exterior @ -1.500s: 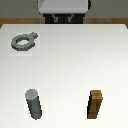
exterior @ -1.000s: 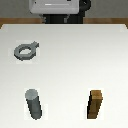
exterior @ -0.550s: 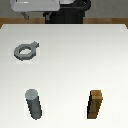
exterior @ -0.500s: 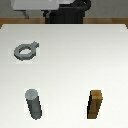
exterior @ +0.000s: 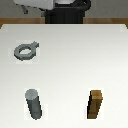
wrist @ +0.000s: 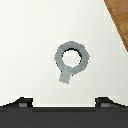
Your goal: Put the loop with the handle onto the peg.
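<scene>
The loop with the handle (exterior: 25,51) is a flat grey ring lying on the white table (exterior: 70,65) at the exterior view's left, its tab pointing toward the far side. In the wrist view the loop (wrist: 71,59) lies below the camera. The peg (exterior: 34,103) stands upright near the front left, a dark grey cylinder with a lighter top. My gripper (wrist: 62,102) is open and empty, its two dark fingertips (wrist: 21,102) far apart, above the table and clear of the loop. In the exterior view only the arm's white end (exterior: 35,5) shows at the top edge.
A brown wooden block (exterior: 96,104) stands upright at the front, to the exterior view's right of the peg. The robot's dark base (exterior: 65,12) is at the far edge. A strip of wooden floor (wrist: 119,20) shows beyond the table edge in the wrist view.
The arm's white end has moved toward the exterior view's left along the far edge, over toward the loop's side. The peg and block have not moved.
</scene>
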Tool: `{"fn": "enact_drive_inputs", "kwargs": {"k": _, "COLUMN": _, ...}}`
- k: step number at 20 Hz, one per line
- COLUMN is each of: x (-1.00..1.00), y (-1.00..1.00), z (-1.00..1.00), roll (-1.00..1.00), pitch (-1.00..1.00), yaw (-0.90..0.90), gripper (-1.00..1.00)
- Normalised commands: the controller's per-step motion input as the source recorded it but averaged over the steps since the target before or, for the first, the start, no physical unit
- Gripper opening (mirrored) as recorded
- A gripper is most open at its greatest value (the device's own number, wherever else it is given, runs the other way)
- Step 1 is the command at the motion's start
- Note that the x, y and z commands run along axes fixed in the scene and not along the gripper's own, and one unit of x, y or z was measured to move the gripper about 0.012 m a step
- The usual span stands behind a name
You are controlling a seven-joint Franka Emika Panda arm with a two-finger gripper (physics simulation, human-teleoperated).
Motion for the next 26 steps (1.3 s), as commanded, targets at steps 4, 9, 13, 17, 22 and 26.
{"fn": "enact_drive_inputs", "kwargs": {"k": 4, "x": 0.0, "y": 0.0, "z": -0.25, "roll": 0.0, "pitch": 0.0, "yaw": -0.44, "gripper": 1.0}}
{"fn": "enact_drive_inputs", "kwargs": {"k": 9, "x": 0.0, "y": 0.0, "z": -0.8, "roll": 0.0, "pitch": 0.0, "yaw": 0.0, "gripper": 1.0}}
{"fn": "enact_drive_inputs", "kwargs": {"k": 13, "x": 0.5, "y": 0.0, "z": -0.25, "roll": 0.0, "pitch": 0.0, "yaw": 0.0, "gripper": 1.0}}
{"fn": "enact_drive_inputs", "kwargs": {"k": 17, "x": 0.5, "y": 0.0, "z": -0.25, "roll": 0.0, "pitch": 0.0, "yaw": 0.0, "gripper": 1.0}}
{"fn": "enact_drive_inputs", "kwargs": {"k": 22, "x": 0.0, "y": -0.2, "z": 0.0, "roll": 0.0, "pitch": 0.0, "yaw": 0.0, "gripper": 1.0}}
{"fn": "enact_drive_inputs", "kwargs": {"k": 26, "x": -0.25, "y": -0.25, "z": -0.25, "roll": 0.0, "pitch": 0.0, "yaw": 0.0, "gripper": 1.0}}
